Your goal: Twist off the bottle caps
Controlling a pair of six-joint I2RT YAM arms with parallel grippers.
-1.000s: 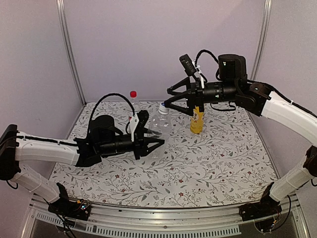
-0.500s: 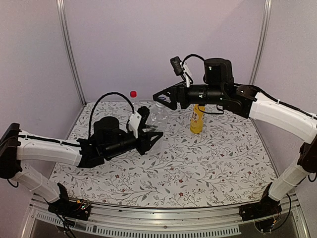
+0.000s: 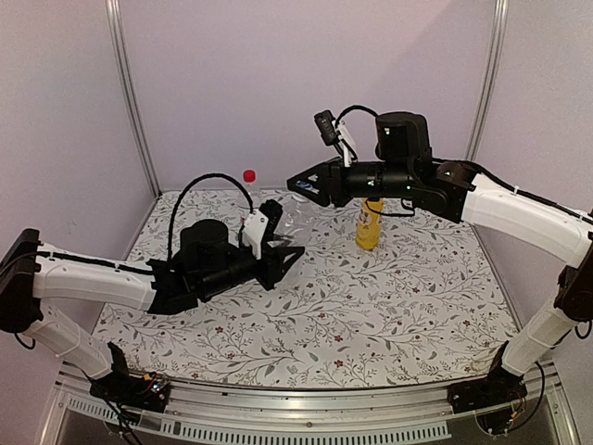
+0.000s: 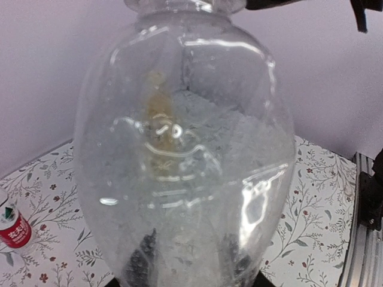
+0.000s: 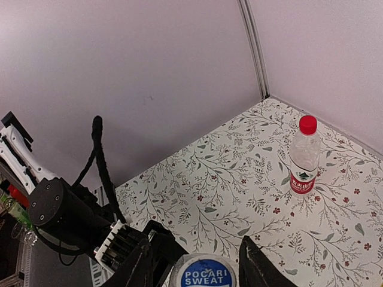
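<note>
The blue cap (image 5: 201, 274) is a round, glossy plastic disc with "POCARI SWEAT" printed in white on top. It sits on the neck of the clear bottle (image 4: 185, 149), a bulgy, egg-shaped, see-through thing with no label and lots of glare on its skin.

That bottle is up off the worktop (image 3: 389, 306), pinched low on its body by the left gripper (image 3: 283, 252), whose dark fingers show blurry through the plastic.

The right gripper (image 5: 200, 239) comes in from the right side of the clear bottle at cap height, with one black finger on each side of the cap and very close to it. I honestly can't tell if they're actually squeezing it.

Behind and left of the clear bottle, well apart, a slim clear bottle with a red-and-white label (image 5: 304, 156) stands upright with its red cap (image 5: 307, 124) on. To the right of the clear bottle there's a yellow-orange drink bottle (image 3: 368, 225), upright, its top hidden behind the right arm. The worktop is covered in a white cloth with a leafy twig print.
</note>
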